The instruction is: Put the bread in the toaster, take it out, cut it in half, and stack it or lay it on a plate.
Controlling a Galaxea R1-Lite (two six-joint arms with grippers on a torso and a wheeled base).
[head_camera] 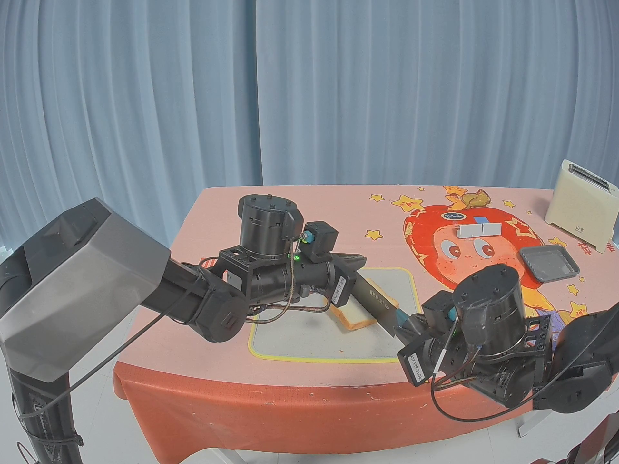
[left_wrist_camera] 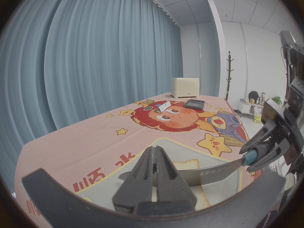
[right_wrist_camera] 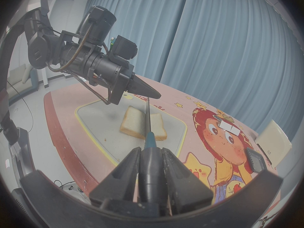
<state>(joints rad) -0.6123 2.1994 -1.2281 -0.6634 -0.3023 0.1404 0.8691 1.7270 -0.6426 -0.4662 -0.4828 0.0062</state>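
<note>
head view: the bread (head_camera: 353,317) is lying on the cutting mat (head_camera: 290,336), well apart from the toaster (head_camera: 582,205), so i am judging the toasting as done and the halving as the step in hand. the right gripper (head_camera: 406,325) is pinching the knife (head_camera: 377,304) by its handle, with the blade lying across the slice. the left gripper (head_camera: 354,267) is hanging just over the bread's far side. the dark tray (head_camera: 549,263) beside the toaster is holding nothing, so plating is waiting.

left wrist view: the left gripper's fingers (left_wrist_camera: 167,174) are pressing together with nothing between them, right in front of the blade. whether they are touching the bread i cannot tell. nothing is sticking out of the toaster's top.

right wrist view: the blade is standing edge-down over the middle of the slice. whether it is cutting through yet i cannot tell, since both sides are sitting together.
</note>
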